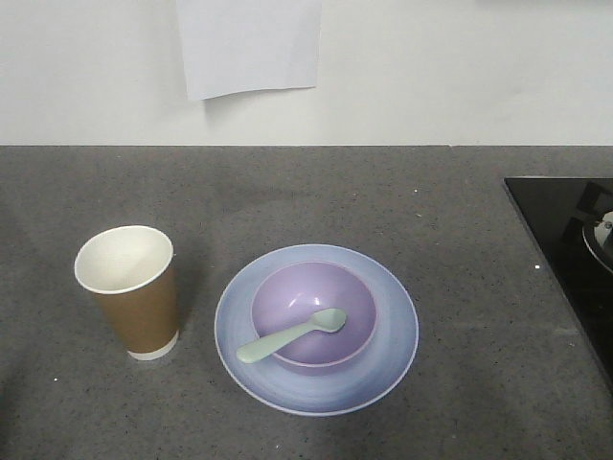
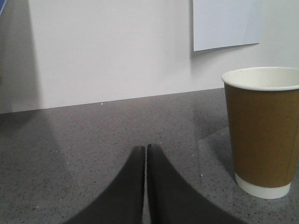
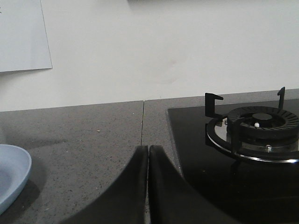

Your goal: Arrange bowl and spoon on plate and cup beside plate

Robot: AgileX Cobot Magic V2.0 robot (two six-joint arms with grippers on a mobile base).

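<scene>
In the front view the lavender bowl (image 1: 313, 314) sits in the middle of the pale blue plate (image 1: 393, 335). The mint-green spoon (image 1: 291, 335) lies in the bowl with its handle over the front-left rim. The brown paper cup (image 1: 130, 291) stands upright left of the plate, apart from it. Neither arm shows in the front view. My left gripper (image 2: 145, 148) is shut and holds nothing, low over the counter, with the cup (image 2: 262, 130) to its right. My right gripper (image 3: 148, 149) is shut and holds nothing, with the plate's edge (image 3: 14, 177) at its left.
A black glass hob (image 1: 575, 249) with a burner (image 3: 254, 128) and pan supports takes the counter's right side. A white wall with a taped paper sheet (image 1: 249, 43) stands behind the grey speckled counter (image 1: 316, 196).
</scene>
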